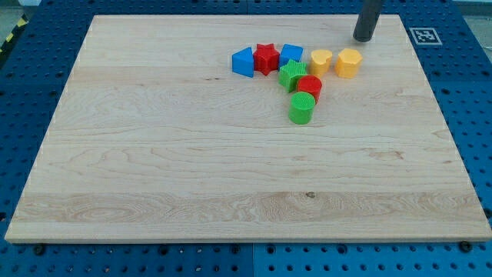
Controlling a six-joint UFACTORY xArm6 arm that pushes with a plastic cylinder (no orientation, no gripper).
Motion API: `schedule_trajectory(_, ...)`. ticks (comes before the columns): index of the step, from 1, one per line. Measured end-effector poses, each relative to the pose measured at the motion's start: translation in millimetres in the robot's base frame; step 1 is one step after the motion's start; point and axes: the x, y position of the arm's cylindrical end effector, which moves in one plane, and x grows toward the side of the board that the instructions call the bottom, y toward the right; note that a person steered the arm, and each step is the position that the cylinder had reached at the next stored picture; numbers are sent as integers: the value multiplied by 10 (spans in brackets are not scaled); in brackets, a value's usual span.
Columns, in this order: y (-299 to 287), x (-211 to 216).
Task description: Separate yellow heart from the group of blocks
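Yellow heart (320,61) near the board's (154,154) top, at the cluster's right between a blue block (290,54) and yellow hexagonal block (348,62); its pointing and long axis indiscernible. My tip (363,38), a bare rod holding nothing, stands above-right, apart.

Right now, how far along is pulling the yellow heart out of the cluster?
Nothing looks done: the yellow heart still sits in the group, close beside the blue block and the yellow hexagonal block. In hand: my tip stands toward the view's top-right of both yellow blocks, touching neither. Left: the whole push that takes the heart clear.
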Motion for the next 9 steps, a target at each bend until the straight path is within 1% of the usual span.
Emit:
schedule_trajectory(1, 0, 134)
schedule_trajectory(2, 0, 596)
schedule_trajectory(3, 0, 894)
schedule_trajectory(6, -49, 697)
schedule_trajectory(7, -378, 379)
schedule_trajectory(8, -770, 368)
schedule_trajectory(9, -875, 419)
